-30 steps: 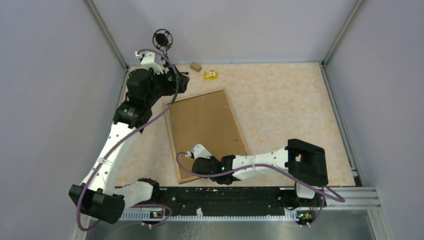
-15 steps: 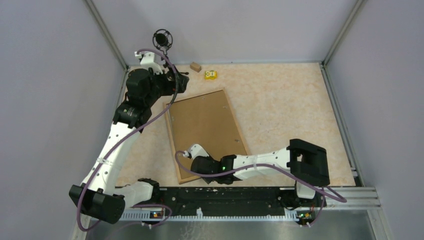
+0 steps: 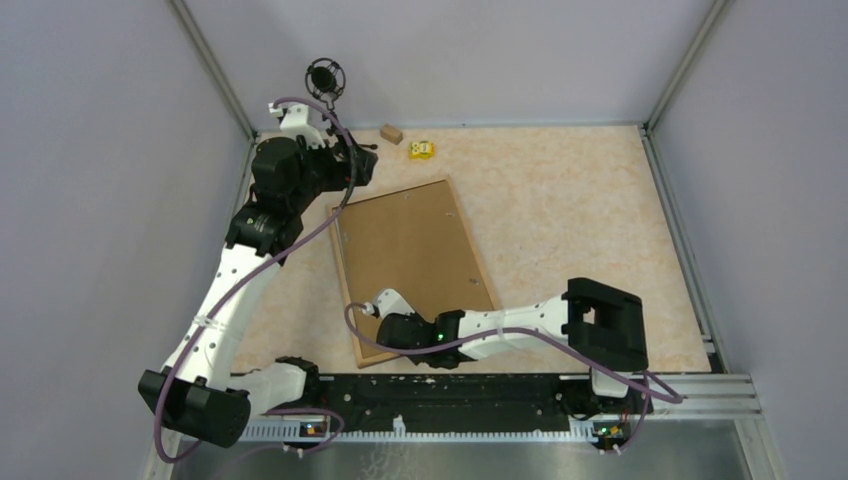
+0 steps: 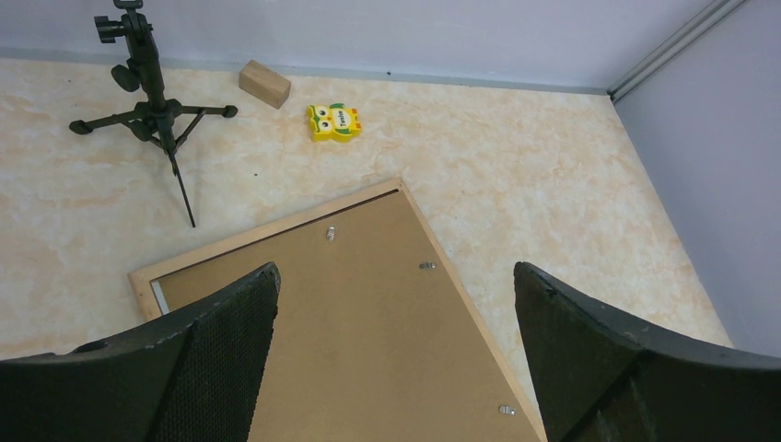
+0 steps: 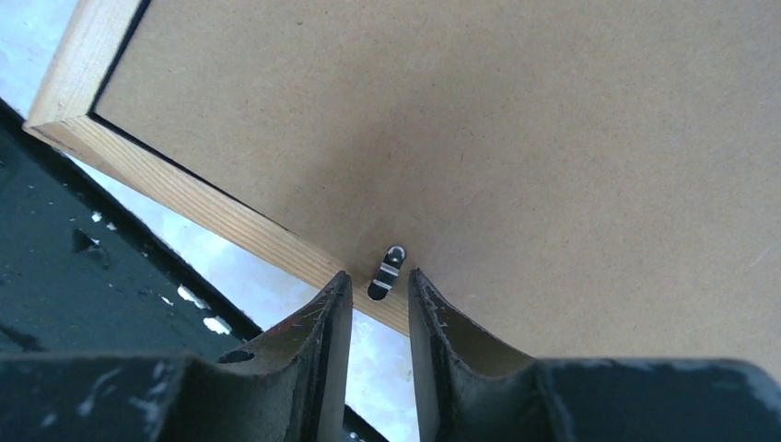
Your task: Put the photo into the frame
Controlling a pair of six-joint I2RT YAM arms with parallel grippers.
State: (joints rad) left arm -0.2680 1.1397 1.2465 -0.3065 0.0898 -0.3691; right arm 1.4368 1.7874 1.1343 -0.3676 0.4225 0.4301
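The frame (image 3: 471,244) lies face down on the table, light wood rim up, with the brown backing board (image 3: 405,255) set inside it. The photo is hidden. My right gripper (image 3: 395,338) is low at the frame's near rim. In the right wrist view its jaws (image 5: 378,273) stand a narrow gap apart on either side of a small metal turn clip (image 5: 391,258) at the board's edge (image 5: 460,120), without touching it. My left gripper (image 3: 362,163) hangs wide open and empty above the frame's far left corner; the rim (image 4: 267,231) and board show below it (image 4: 394,269).
A yellow owl toy (image 3: 421,150) and a small wooden block (image 3: 390,133) lie near the back wall. A black mini tripod (image 3: 325,78) stands at the back left corner. The black base rail (image 3: 470,390) runs just beyond the frame's near rim.
My right gripper has slid a little to the left along the frame's near rim. The left arm and the frame have not moved.
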